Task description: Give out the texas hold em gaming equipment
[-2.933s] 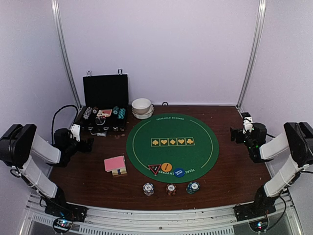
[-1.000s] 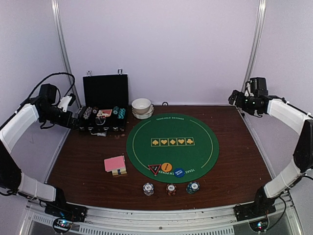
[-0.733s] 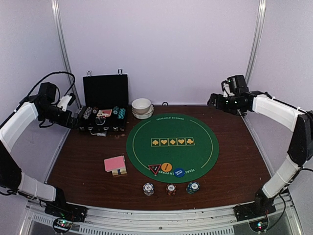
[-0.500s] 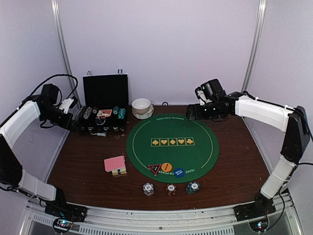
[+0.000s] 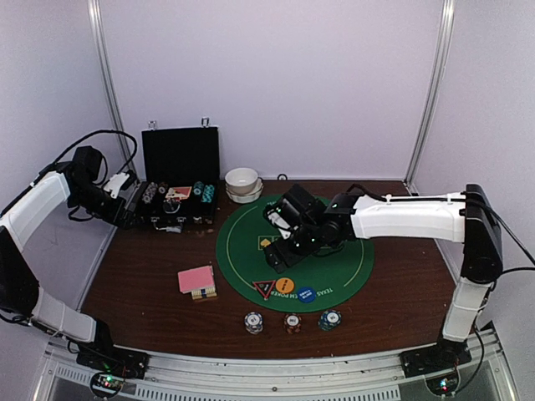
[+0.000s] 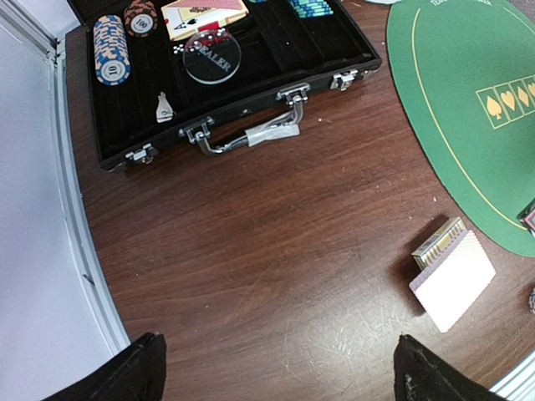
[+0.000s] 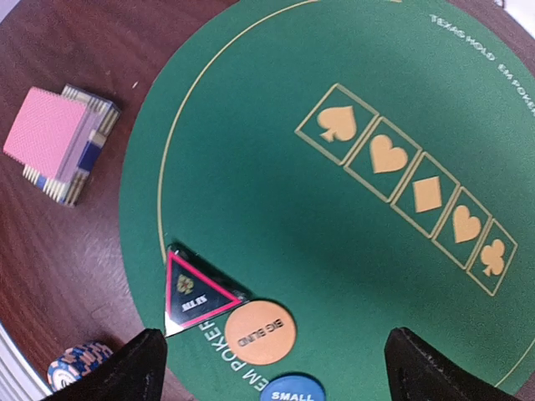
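Observation:
The green poker mat (image 5: pixel 334 251) lies mid-table. On its near edge sit the red-triangle token (image 5: pixel 264 289), the orange disc (image 5: pixel 284 286) and the blue disc (image 5: pixel 306 294). Three striped chip stacks (image 5: pixel 292 322) stand in front of the mat. The pink-backed card deck (image 5: pixel 196 280) lies left of the mat. My right gripper (image 5: pixel 288 230) hangs open and empty over the mat's left half. Its wrist view shows the triangle (image 7: pixel 194 292), the orange disc (image 7: pixel 260 332) and the deck (image 7: pixel 54 138). My left gripper (image 5: pixel 125 209) is open and empty beside the case; the deck (image 6: pixel 451 276) shows in its wrist view.
An open black case (image 5: pixel 177 200) with chips, cards and a clear dealer button (image 6: pixel 212 57) stands at the back left. Stacked white bowls (image 5: pixel 242 184) sit right of it. Frame posts rise at both back corners. Bare wood lies under the left gripper (image 6: pixel 280 380).
My right arm has swung from the back right corner in over the mat's left half. My left gripper has risen and tilted by the case. The objects have not moved.

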